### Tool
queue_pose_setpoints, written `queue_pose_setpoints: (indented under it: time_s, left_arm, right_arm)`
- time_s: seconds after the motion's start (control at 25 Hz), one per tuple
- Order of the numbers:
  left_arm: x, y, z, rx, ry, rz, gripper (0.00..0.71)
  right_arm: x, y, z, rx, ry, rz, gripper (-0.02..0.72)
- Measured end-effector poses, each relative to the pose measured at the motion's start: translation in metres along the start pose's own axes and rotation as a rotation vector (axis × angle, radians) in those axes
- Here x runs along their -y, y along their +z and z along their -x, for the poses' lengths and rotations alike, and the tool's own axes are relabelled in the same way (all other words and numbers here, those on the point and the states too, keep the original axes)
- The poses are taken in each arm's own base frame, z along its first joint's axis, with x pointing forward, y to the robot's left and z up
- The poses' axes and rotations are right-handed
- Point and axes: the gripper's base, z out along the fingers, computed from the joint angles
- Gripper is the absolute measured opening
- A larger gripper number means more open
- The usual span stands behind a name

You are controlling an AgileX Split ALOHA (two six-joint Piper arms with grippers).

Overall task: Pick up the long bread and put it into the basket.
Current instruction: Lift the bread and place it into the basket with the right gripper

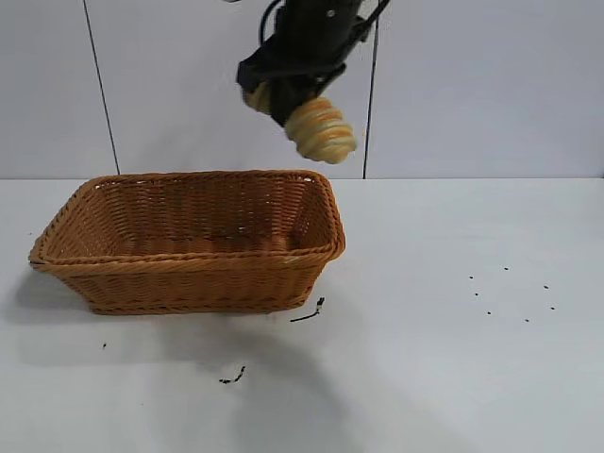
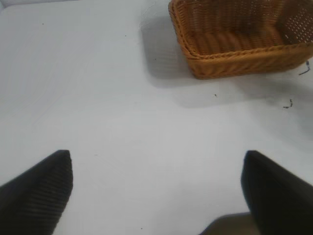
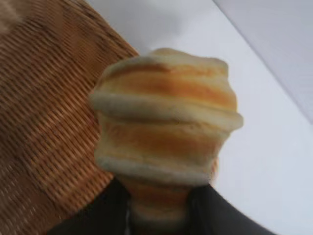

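At the top centre of the exterior frame, the right gripper (image 1: 288, 99) clamps the long bread (image 1: 321, 130) above the basket (image 1: 189, 264) far right corner; released here, it may strike the rim. Only the left wrist view shows the left gripper (image 2: 156, 188) spread wide, empty

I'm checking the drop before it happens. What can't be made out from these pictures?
- Long bread: its far end is hidden by the right hand in the exterior view.
- Right arm: cut off by that view's top edge.
- Basket: its far corner is cut off in the left wrist view.
- Dark specks on the table: too small to identify.
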Motion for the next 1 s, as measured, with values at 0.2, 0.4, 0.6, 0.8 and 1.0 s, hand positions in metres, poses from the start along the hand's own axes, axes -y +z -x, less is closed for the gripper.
queue_pose_setpoints:
  time_s: [0.2,0.4,0.6,0.8,1.0]
  left_arm:
    - [0.000,0.000,0.000,0.000,0.000,0.000,0.696]
    - [0.000,0.000,0.000,0.000,0.000,0.000,0.696]
    - [0.000,0.000,0.000,0.000,0.000,0.000,0.696]
    - [0.000,0.000,0.000,0.000,0.000,0.000,0.696]
    - [0.000,0.000,0.000,0.000,0.000,0.000,0.696]
  right_arm:
    - [-0.018,0.033,-0.007,-0.005,-0.197,0.049,0.165]
    - [-0.030,0.063,-0.021,-0.044,-0.241,0.091,0.165]
    - [-0.035,0.075,-0.028,-0.055,-0.240,0.104,0.165]
    - [-0.035,0.076,-0.027,-0.046,-0.226,0.110,0.390]
    - [-0.035,0.075,-0.025,-0.026,-0.208,0.109,0.650]
